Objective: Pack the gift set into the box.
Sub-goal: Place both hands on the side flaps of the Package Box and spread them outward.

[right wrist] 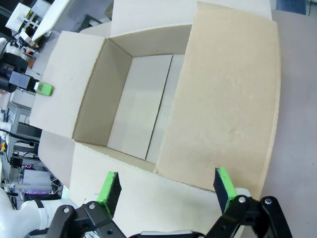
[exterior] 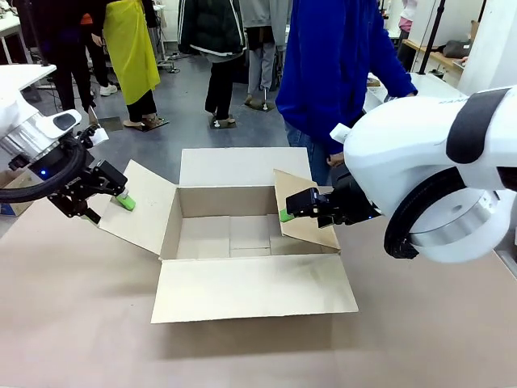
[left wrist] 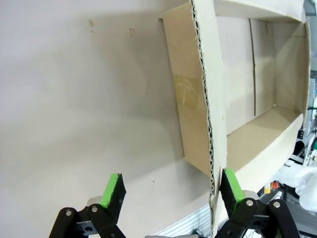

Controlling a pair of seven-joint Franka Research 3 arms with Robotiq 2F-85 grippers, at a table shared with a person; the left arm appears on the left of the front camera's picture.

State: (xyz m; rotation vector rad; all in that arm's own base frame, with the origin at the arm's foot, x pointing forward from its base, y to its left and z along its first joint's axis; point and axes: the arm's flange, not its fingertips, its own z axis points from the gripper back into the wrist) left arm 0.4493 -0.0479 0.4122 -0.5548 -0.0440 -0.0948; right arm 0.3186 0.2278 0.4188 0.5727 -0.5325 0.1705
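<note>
At box (exterior: 250, 287) flap edges, left tool (left wrist: 172, 183), right tool (right wrist: 166, 182) spread.

The box (exterior: 228, 201) sits in the middle of the table (exterior: 81, 323). The left gripper (exterior: 113, 204) is at its left flap (exterior: 144, 208), and the right gripper (exterior: 289, 212) is at its right flap (exterior: 305, 230). A person (exterior: 339, 65) stands behind the table's far edge.

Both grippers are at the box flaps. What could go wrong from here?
The right flap tilts inward over the opening; if the open right gripper fails to pull it back, it may block packing. The left flap sits close to one finger of the open left gripper, so closing could miss or crumple it. The empty box may slide if pushed.
</note>
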